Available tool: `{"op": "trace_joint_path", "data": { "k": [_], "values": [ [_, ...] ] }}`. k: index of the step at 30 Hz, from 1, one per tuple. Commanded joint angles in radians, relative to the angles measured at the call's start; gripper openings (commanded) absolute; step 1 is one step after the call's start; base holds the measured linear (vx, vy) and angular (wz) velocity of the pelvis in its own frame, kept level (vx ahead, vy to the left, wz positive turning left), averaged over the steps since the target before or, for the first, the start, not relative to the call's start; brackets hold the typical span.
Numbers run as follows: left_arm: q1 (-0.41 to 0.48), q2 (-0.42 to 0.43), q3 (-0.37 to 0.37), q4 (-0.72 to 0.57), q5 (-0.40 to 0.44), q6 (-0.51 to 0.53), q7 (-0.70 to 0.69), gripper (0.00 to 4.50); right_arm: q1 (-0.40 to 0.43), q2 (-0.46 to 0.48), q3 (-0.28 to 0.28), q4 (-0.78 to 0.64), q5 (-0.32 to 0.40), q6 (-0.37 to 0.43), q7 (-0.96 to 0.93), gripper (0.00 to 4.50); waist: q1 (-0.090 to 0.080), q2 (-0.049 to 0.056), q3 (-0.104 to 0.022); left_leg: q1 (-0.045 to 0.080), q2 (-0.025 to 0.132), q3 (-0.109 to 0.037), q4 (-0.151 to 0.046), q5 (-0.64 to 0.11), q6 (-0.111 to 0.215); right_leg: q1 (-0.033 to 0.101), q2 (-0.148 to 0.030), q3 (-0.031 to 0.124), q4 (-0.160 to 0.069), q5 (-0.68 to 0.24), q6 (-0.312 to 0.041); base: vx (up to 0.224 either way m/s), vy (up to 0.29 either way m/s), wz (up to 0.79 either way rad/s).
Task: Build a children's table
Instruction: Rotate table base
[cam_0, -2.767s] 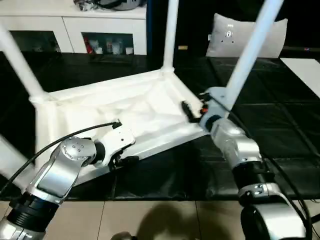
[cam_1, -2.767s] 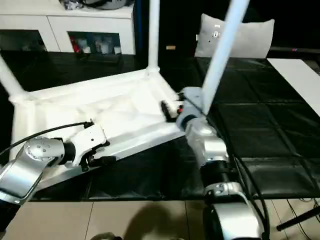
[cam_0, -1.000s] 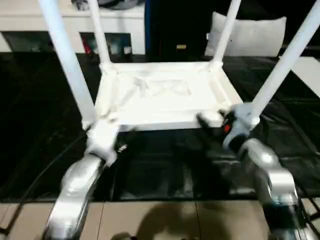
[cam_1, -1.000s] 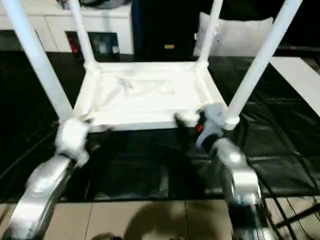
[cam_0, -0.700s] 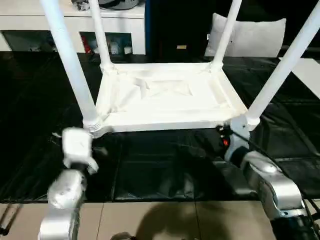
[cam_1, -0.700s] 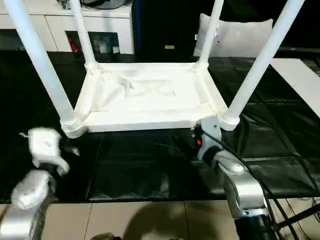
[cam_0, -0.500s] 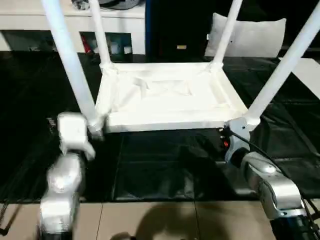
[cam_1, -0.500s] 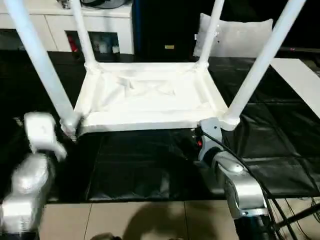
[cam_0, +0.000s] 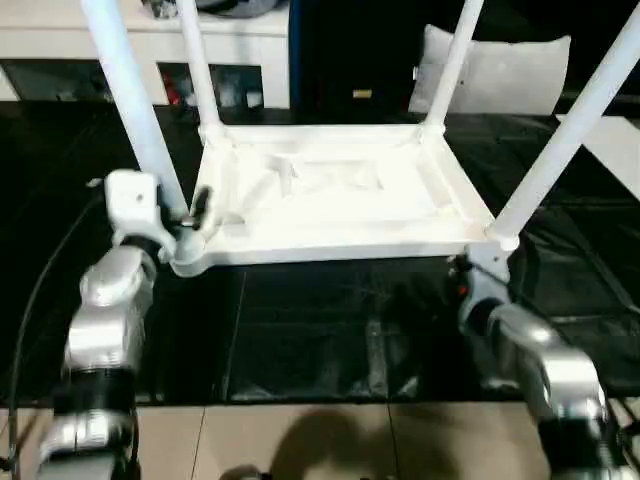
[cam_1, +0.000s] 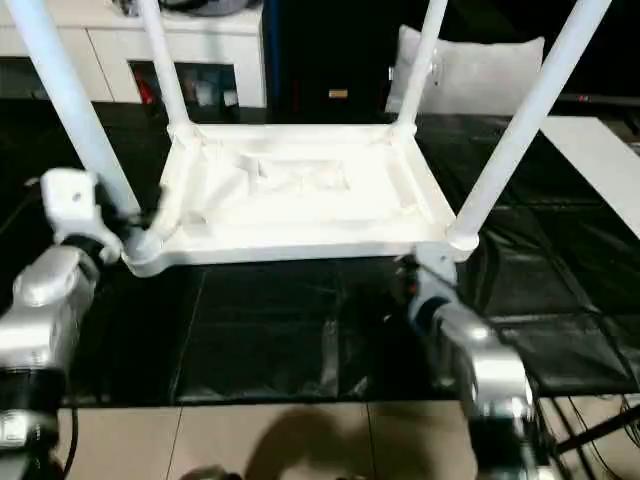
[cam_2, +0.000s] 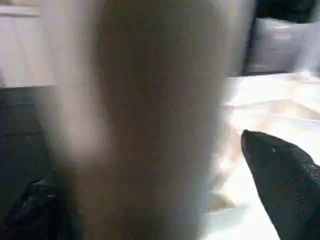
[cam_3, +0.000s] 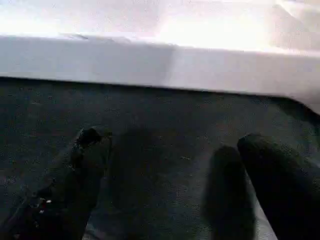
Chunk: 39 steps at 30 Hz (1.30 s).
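The children's table lies upside down on the black mat, its white tabletop (cam_0: 330, 190) flat with the ribbed underside facing up. All four white legs stand in the corner sockets, the near-left leg (cam_0: 130, 110) and near-right leg (cam_0: 570, 130) closest to me. My left gripper (cam_0: 188, 215) is at the base of the near-left leg. In the left wrist view its black fingers (cam_2: 285, 190) stand wide apart on either side of that leg. My right gripper (cam_3: 170, 165) is open and empty, low over the mat just before the near-right corner (cam_0: 495, 240).
A white cabinet with glass doors (cam_0: 150, 60) runs along the back left. A grey cushion (cam_0: 500, 75) leans at the back right, and a white board (cam_0: 615, 140) lies at the right edge. The black mat (cam_0: 300, 340) ends at tan floor tiles (cam_0: 300, 440) in front.
The table went from tilted to flat on the mat. My left gripper let go, swung out left, then came back around the near-left leg. My right gripper drew back from the near-right corner.
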Motion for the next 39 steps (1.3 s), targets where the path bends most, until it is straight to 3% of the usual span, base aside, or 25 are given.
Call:
{"op": "trace_joint_path", "data": {
  "k": [1, 5, 7, 9, 12, 13, 18, 21, 24, 28, 33, 39],
  "values": [
    [-0.004, 0.015, -0.025, -0.007, -0.058, 0.041, -0.139, 4.48, -0.027, -0.005, -0.019, 0.051, -0.005, -0.030, 0.006, 4.50, 0.002, -0.005, -0.067, 0.022, 0.072, -0.034, -0.071, -0.143, -0.003, 0.038, -0.119, 0.078, -0.061, -0.238, -0.129, 0.000, 0.000, 0.00],
    [0.022, 0.047, -0.071, -0.043, -0.095, 0.076, -0.283, 4.48, -0.060, -0.004, -0.021, 0.110, -0.006, -0.076, 0.022, 4.50, 0.004, -0.005, -0.068, 0.022, 0.075, -0.033, -0.071, -0.136, 0.004, 0.040, -0.122, 0.078, -0.055, -0.218, -0.150, 0.000, 0.000, 0.00],
    [0.079, 0.098, -0.150, -0.135, -0.163, 0.161, -0.500, 4.48, -0.120, 0.000, -0.019, 0.209, -0.016, -0.142, 0.044, 4.50, 0.001, -0.004, -0.065, 0.023, 0.078, -0.030, -0.073, -0.140, -0.004, 0.036, -0.121, 0.079, -0.055, -0.250, -0.154, 0.000, 0.000, 0.00],
    [0.106, 0.110, -0.184, -0.205, -0.209, 0.215, -0.562, 4.48, -0.149, 0.005, -0.019, 0.250, -0.016, -0.158, 0.053, 4.50, 0.001, -0.003, -0.063, 0.030, 0.078, -0.024, -0.072, -0.152, -0.013, 0.030, -0.116, 0.082, -0.055, -0.254, -0.165, 0.000, 0.000, 0.00],
    [0.135, 0.124, -0.233, -0.296, -0.266, 0.290, -0.627, 4.48, -0.187, 0.014, -0.015, 0.304, -0.017, -0.189, 0.074, 4.50, 0.005, -0.006, -0.061, 0.026, 0.079, -0.026, -0.074, -0.174, -0.021, 0.036, -0.120, 0.083, -0.055, -0.278, -0.163, 0.000, 0.000, 0.00],
    [0.152, 0.124, -0.264, -0.359, -0.302, 0.335, -0.652, 4.48, -0.206, 0.019, 0.001, 0.327, -0.025, -0.205, 0.094, 4.50, 0.002, -0.012, -0.059, 0.024, 0.078, -0.026, -0.075, -0.177, -0.023, 0.039, -0.120, 0.083, -0.056, -0.289, -0.161, 0.000, 0.000, 0.00],
    [0.166, 0.083, -0.341, -0.490, -0.384, 0.430, -0.689, 4.48, -0.266, 0.041, 0.040, 0.405, -0.039, -0.267, 0.159, 4.50, -0.011, -0.020, -0.057, 0.018, 0.074, -0.027, -0.072, -0.183, -0.020, 0.043, -0.119, 0.084, -0.058, -0.334, -0.158, 0.000, 0.000, 0.00],
    [0.158, 0.053, -0.373, -0.535, -0.418, 0.483, -0.696, 4.48, -0.290, 0.057, 0.057, 0.433, -0.052, -0.291, 0.183, 4.50, -0.027, -0.026, -0.051, 0.019, 0.070, -0.027, -0.069, -0.205, -0.020, 0.041, -0.116, 0.086, -0.070, -0.419, -0.136, 0.000, 0.000, 0.00],
    [0.145, 0.037, -0.393, -0.559, -0.447, 0.529, -0.702, 4.48, -0.304, 0.070, 0.071, 0.446, -0.058, -0.314, 0.209, 4.50, -0.037, -0.031, -0.052, 0.018, 0.069, -0.028, -0.068, -0.198, -0.012, 0.041, -0.111, 0.086, -0.068, -0.407, -0.132, 0.000, 0.000, 0.00],
    [0.123, 0.018, -0.428, -0.595, -0.497, 0.592, -0.714, 4.48, -0.324, 0.096, 0.085, 0.473, -0.068, -0.344, 0.236, 4.50, -0.045, -0.030, -0.053, 0.017, 0.069, -0.027, -0.066, -0.180, -0.005, 0.042, -0.108, 0.086, -0.061, -0.367, -0.154, 0.000, 0.000, 0.00],
    [0.108, -0.011, -0.462, -0.601, -0.480, 0.595, -0.710, 4.48, -0.334, 0.118, 0.091, 0.494, -0.073, -0.366, 0.252, 4.50, -0.044, -0.028, -0.054, 0.019, 0.071, -0.026, -0.066, -0.164, 0.001, 0.044, -0.107, 0.087, -0.056, -0.317, -0.172, 0.000, 0.000, 0.00],
    [0.050, -0.100, -0.475, -0.510, -0.403, 0.528, -0.613, 4.48, -0.332, 0.151, 0.103, 0.503, -0.086, -0.385, 0.278, 4.50, -0.040, -0.029, -0.052, 0.020, 0.070, -0.027, -0.066, -0.188, -0.005, 0.045, -0.108, 0.087, -0.064, -0.365, -0.152, 0.000, 0.000, 0.00]
  ]
}}
